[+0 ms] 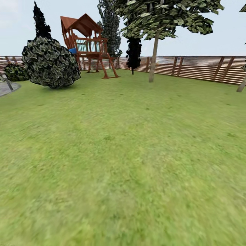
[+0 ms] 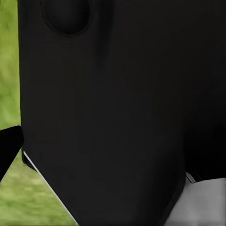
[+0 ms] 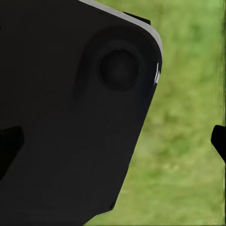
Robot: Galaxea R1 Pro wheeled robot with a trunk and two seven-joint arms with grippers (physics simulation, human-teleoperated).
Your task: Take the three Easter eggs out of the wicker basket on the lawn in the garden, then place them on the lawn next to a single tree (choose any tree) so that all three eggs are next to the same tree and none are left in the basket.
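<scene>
from the head camera we look over open lawn (image 1: 130,153); the pale-trunked tree (image 1: 153,58) stands ahead, slightly right, near the fence (image 1: 205,68), with the playset (image 1: 89,44) farther left. no basket or eggs here, so we can't judge which arm is nearer. the left wrist camera faces a dark robot panel (image 2: 117,108) with grass beside it; finger opening we cannot tell. the right wrist camera: same story, dark casing (image 3: 61,117) over grass, fingers unreadable.
</scene>
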